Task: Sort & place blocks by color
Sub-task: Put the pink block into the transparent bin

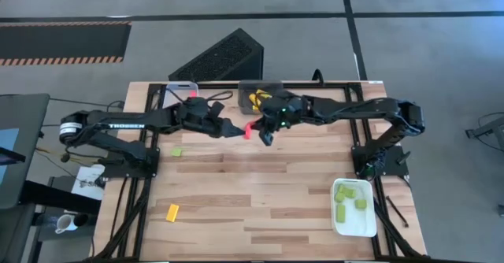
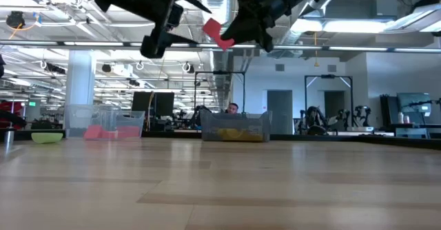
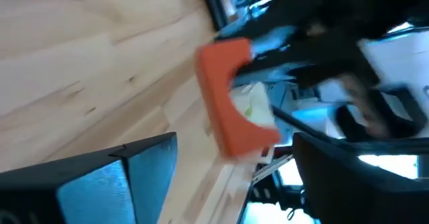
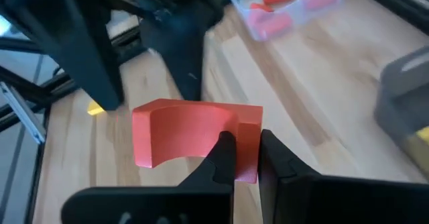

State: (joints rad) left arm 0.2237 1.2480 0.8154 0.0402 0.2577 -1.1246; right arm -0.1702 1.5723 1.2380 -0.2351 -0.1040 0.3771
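Blocks are spread over the worktop (image 1: 260,192): green ones fill the white tray (image 1: 354,208) well off from both claws, yellow ones lie in the dark grey tray (image 1: 260,95) just behind them. Mid-air above the worktop, the right claw (image 4: 247,158) pinches a red arched block (image 4: 194,138). Facing it, just beside that block, the left claw (image 1: 235,129) stands parted, holding nothing.

I see a wooden table (image 1: 260,192) carrying a white tray (image 1: 370,224), a clear tray (image 1: 183,92) and a dark grey tray (image 1: 249,87).
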